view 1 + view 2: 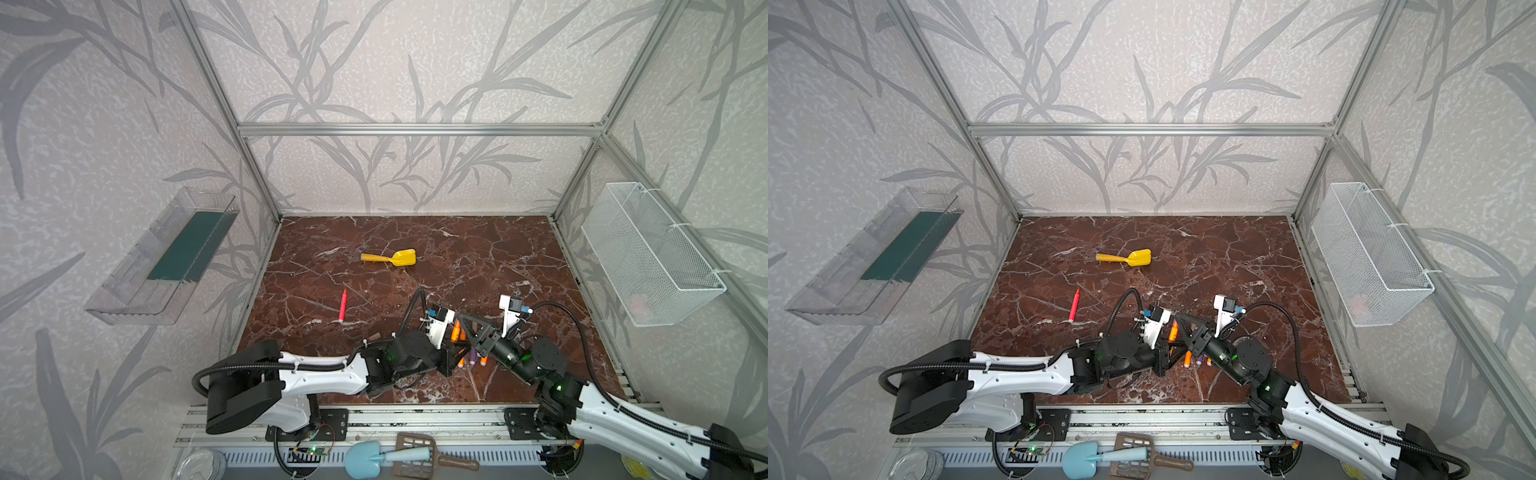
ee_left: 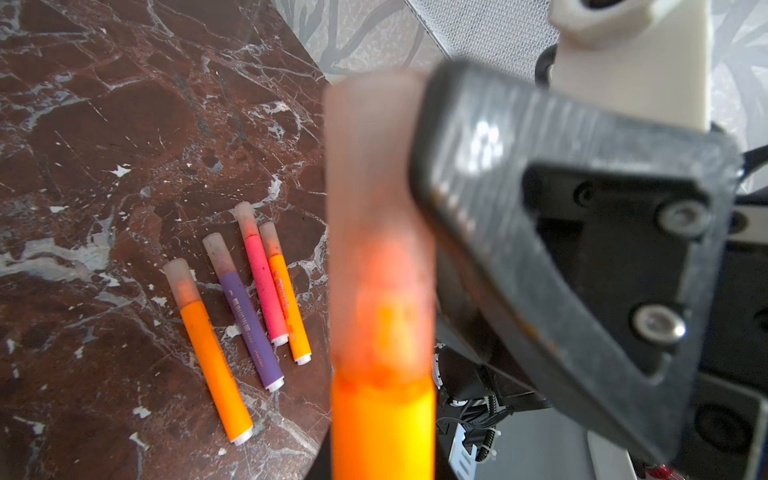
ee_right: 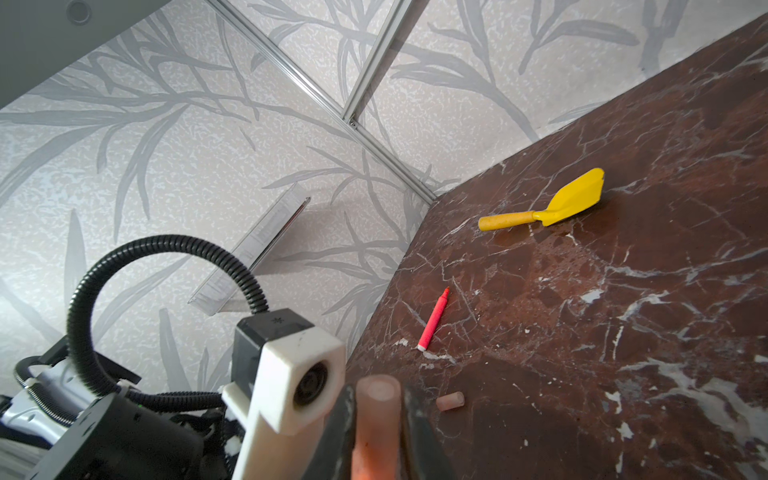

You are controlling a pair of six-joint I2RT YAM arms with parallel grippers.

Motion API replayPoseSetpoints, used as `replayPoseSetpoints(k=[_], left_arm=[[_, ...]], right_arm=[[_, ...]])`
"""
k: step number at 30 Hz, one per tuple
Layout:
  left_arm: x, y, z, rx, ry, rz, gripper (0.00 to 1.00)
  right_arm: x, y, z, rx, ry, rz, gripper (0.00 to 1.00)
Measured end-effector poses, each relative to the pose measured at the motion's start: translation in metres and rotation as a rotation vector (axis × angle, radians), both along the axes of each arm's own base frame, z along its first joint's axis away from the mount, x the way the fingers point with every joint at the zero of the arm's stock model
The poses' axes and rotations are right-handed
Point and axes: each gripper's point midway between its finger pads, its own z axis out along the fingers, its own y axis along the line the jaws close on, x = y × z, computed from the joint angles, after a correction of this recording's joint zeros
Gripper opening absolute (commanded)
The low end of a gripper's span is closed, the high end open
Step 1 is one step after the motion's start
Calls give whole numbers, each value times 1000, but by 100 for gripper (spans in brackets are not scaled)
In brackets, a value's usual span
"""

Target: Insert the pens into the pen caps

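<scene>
A: The left hand [image 1: 453, 347] is clamped on the orange pen [image 2: 382, 436], holding it above the counter [image 1: 457, 249] near the front edge, with a pen cap [image 2: 370, 166] seated over its tip

B: And the right hand [image 3: 376, 440] brackets that cap, a finger close on each side. Whether it squeezes cannot be told

A: Just beneath, four capped pens [image 2: 249, 324] lie side by side: orange, purple, pink, orange

B: Further left a pink-red pen [image 1: 343, 306] lies bare, a loose cap [image 3: 450, 401] near it, the yellow shovel [image 1: 390, 258] well apart
</scene>
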Motion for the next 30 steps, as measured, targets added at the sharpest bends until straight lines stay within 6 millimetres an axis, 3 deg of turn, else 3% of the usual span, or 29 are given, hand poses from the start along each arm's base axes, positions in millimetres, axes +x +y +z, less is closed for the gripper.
replayPoseSetpoints(k=[8, 16, 23, 30], left_arm=[[3, 3, 9, -22, -16, 11, 0], [4, 10, 6, -2, -41, 26, 0], [-3, 16, -7, 96, -97, 29, 0], [-9, 21, -20, 189, -142, 28, 0]], right_arm=[[-5, 0, -9, -47, 8, 17, 53], [-2, -17, -3, -60, -8, -57, 70], [11, -17, 13, -100, 30, -118, 66], [27, 2, -2, -186, 113, -124, 54]])
